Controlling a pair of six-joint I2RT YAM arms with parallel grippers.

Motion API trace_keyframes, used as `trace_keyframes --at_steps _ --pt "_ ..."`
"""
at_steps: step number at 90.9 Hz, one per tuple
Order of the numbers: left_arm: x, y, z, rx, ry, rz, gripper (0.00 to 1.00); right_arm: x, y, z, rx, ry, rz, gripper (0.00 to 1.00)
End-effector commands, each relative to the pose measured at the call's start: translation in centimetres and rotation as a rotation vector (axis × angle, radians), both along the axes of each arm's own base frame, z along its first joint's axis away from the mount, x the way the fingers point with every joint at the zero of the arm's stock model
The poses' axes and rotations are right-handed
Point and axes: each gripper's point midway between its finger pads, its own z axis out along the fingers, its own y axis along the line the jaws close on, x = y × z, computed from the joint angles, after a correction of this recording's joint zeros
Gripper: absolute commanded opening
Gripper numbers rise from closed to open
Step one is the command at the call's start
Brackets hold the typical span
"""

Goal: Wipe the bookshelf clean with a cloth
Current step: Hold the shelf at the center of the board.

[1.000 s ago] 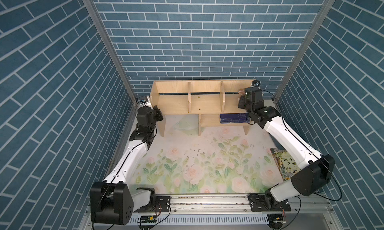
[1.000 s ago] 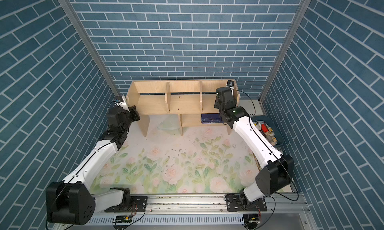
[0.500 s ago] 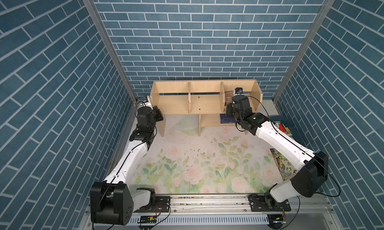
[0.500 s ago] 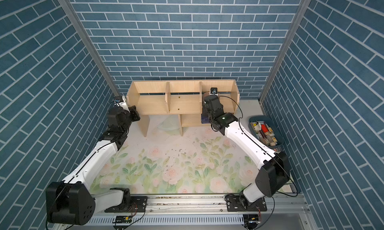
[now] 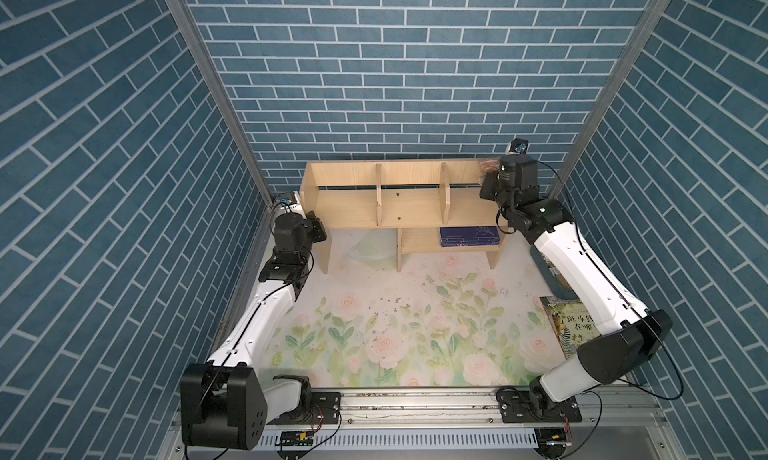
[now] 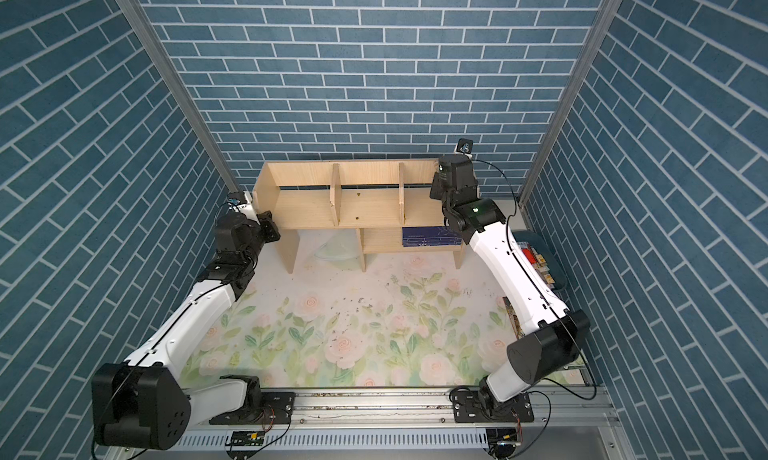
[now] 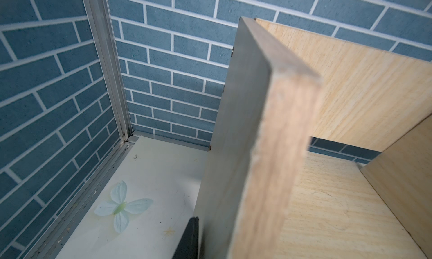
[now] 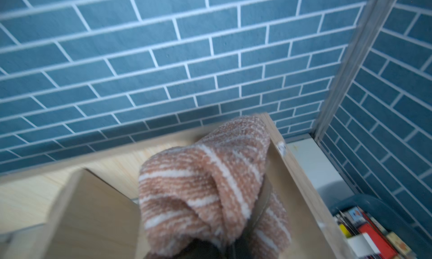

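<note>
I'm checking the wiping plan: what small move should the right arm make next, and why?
Probably move the cloth left, still held high, to the middle compartment of the bookshelf: the right gripper holds it bunched high near the back panel's top edge, apparently above the right-end compartment floor.

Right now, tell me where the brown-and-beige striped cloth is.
In the right wrist view, the brown-and-beige striped cloth sits bunched in the right hand, at the upper right end of the light wooden bookshelf.
</note>
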Motion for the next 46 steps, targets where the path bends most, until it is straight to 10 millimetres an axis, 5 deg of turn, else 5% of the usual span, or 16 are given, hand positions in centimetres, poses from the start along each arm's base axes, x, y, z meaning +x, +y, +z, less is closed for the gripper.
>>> trace_keyframes --at_steps 1,12,19,29,46 --pt "0.1 -1.6 -0.3 -0.096 0.010 -0.041 0.00 0.2 4.5 1.7 -0.037 -0.032 0.118 0.00" --pt "0.1 -1.7 -0.4 -0.101 0.012 -0.043 0.00 -2.0 9.8 4.6 -0.044 -0.096 0.211 0.00" --pt "0.1 -1.7 -0.4 -0.100 0.011 -0.043 0.00 -3.7 13.7 4.7 -0.026 -0.111 0.293 0.00" --pt "0.1 -1.6 -0.3 -0.098 0.009 -0.041 0.00 -3.9 17.5 1.4 -0.006 -0.040 0.352 0.00" --pt "0.1 -1.7 -0.5 -0.101 0.012 -0.046 0.00 -2.7 20.4 -7.3 -0.038 0.103 0.371 0.00"
